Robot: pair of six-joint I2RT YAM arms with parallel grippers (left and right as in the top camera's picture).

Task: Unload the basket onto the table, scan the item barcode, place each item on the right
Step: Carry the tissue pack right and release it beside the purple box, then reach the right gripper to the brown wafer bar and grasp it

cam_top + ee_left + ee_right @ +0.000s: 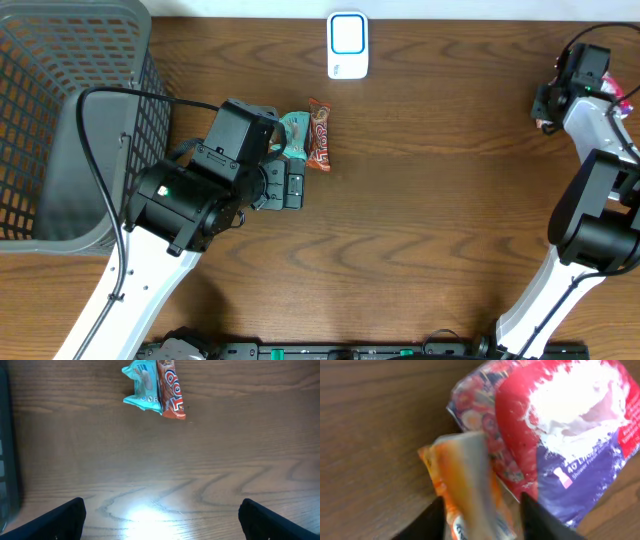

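The white scanner (pixel 348 45) with a blue-rimmed face lies at the back middle of the table. A teal packet (pixel 141 387) and a red-brown bar (pixel 170 390) lie side by side; in the overhead view the teal packet (pixel 294 134) and the bar (pixel 319 135) sit just beyond my left gripper (pixel 292 188). My left gripper (pixel 160 520) is open and holds nothing, well short of them. My right gripper (pixel 482 520) is at the far right (pixel 546 112). Its jaws stand apart on either side of a blurred orange packet (pixel 465 475), beside a red, white and purple pouch (pixel 560 425).
A grey mesh basket (pixel 60 120) fills the left side of the table, close behind my left arm. The pouch (pixel 616 95) lies at the table's right edge.
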